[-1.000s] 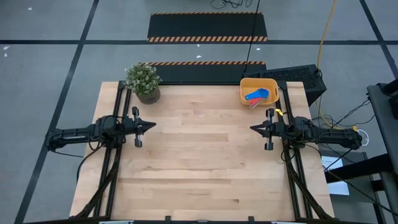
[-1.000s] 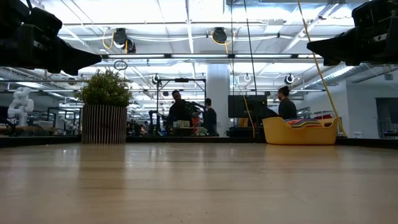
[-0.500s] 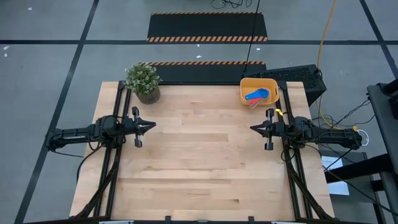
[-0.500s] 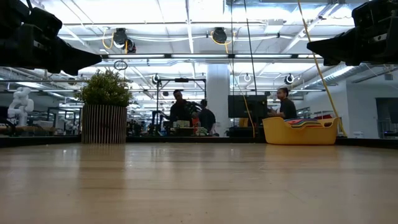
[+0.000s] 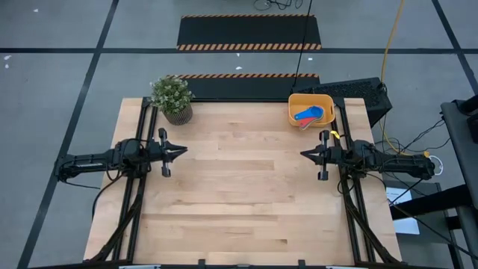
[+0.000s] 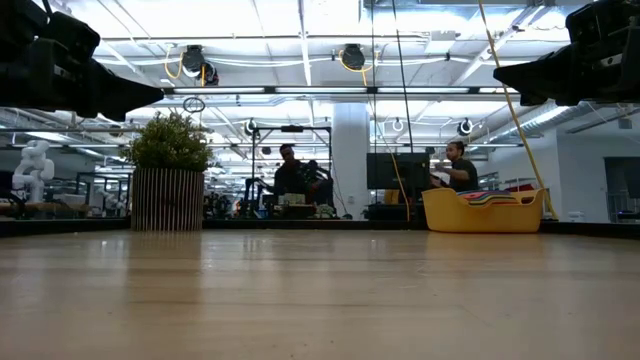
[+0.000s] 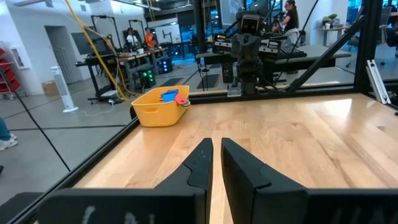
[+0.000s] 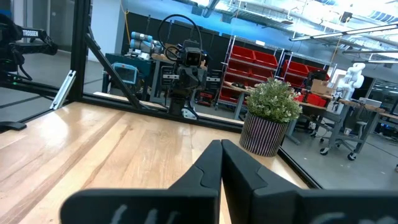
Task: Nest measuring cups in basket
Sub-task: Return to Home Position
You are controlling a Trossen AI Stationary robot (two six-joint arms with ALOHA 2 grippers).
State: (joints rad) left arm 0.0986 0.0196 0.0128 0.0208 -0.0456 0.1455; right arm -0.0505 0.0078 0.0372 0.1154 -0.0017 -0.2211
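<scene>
Pale wooden table (image 5: 239,202) fills the high view; the low view looks past it into a bright workshop with racks and a few people. The measuring cups (image 5: 307,115) sit nested inside the basket (image 5: 293,104) at the table's upper right corner, opposite a potted plant (image 5: 172,96) at upper left. The left gripper (image 5: 181,152) and right gripper (image 5: 305,155) face each other at mid-frame, the left's fingers slightly apart and the right's pressed together, both holding nothing, apparently parked because the nesting looks finished.

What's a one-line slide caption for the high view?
Left gripper and right gripper parked empty at opposite table edges; measuring cups lie in the basket at the far right corner.
</scene>
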